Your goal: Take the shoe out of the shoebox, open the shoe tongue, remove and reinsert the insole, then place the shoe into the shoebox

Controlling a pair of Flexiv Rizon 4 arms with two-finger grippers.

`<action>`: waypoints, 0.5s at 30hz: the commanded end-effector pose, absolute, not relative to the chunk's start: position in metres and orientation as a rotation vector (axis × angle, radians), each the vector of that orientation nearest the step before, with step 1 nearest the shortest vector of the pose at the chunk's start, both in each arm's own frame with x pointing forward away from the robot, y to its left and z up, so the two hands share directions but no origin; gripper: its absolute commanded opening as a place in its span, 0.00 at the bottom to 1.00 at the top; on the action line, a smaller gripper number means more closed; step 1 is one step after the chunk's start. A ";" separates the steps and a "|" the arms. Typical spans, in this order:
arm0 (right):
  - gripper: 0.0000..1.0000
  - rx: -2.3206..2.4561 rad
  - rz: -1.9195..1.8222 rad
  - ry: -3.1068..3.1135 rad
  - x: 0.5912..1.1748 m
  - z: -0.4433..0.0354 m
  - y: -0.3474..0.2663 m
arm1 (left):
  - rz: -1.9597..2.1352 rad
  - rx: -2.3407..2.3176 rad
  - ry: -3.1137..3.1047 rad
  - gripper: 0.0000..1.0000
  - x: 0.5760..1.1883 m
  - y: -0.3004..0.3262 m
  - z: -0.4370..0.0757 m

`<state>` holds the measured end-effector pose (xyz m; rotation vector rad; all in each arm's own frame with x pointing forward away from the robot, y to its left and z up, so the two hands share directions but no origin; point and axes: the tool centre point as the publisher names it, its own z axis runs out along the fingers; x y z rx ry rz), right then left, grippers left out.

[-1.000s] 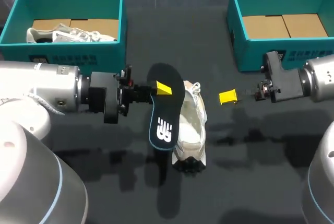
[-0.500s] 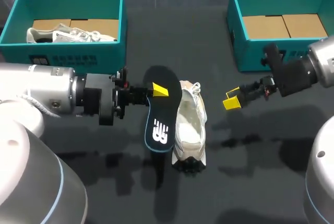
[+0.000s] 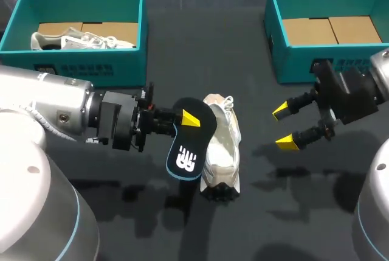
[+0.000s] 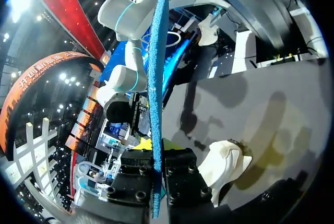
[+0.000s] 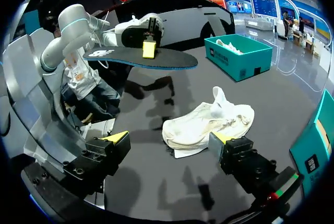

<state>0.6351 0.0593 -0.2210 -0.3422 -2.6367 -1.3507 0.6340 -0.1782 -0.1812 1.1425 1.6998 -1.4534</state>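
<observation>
The left gripper (image 3: pixel 185 119) is clamped on the insole (image 3: pixel 185 148), one finger on each face nearer its toe end, holding it off the table. The heel end reaches out past the fingertips, just beside the shoe (image 3: pixel 222 148).

The right gripper (image 3: pixel 284 127) has its fingers (image 5: pixel 117 139) wide apart with nothing between them. It hangs clear of the shoe, which lies ahead of it on the dark table.

The insole is out, so reinserting it looks like the step in hand. That probably calls for lining its toe up with the shoe's mouth while the right gripper steadies the upper.

The insole is a thin flat foam blade, black on top and blue beneath, likely bendy. The shoe is pale soft mesh, slumped, with loose laces. Beyond the right gripper stands a rigid teal shoebox (image 3: pixel 275 14) with a cardboard floor.
</observation>
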 end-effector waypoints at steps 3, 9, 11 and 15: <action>1.00 -0.390 -1.388 -2.677 0.621 -0.219 0.054 | -1.455 1.150 1.702 0.00 0.635 -0.177 -0.180; 1.00 -0.375 -1.287 -2.780 0.624 -0.239 0.057 | -1.514 1.122 1.766 0.00 0.624 -0.192 -0.198; 1.00 -0.380 -1.245 -2.817 0.625 -0.243 0.057 | -1.518 1.116 1.772 0.00 0.619 -0.195 -0.200; 1.00 -0.323 -1.181 -2.899 0.625 -0.249 0.061 | -1.592 1.085 1.828 0.00 0.613 -0.199 -0.202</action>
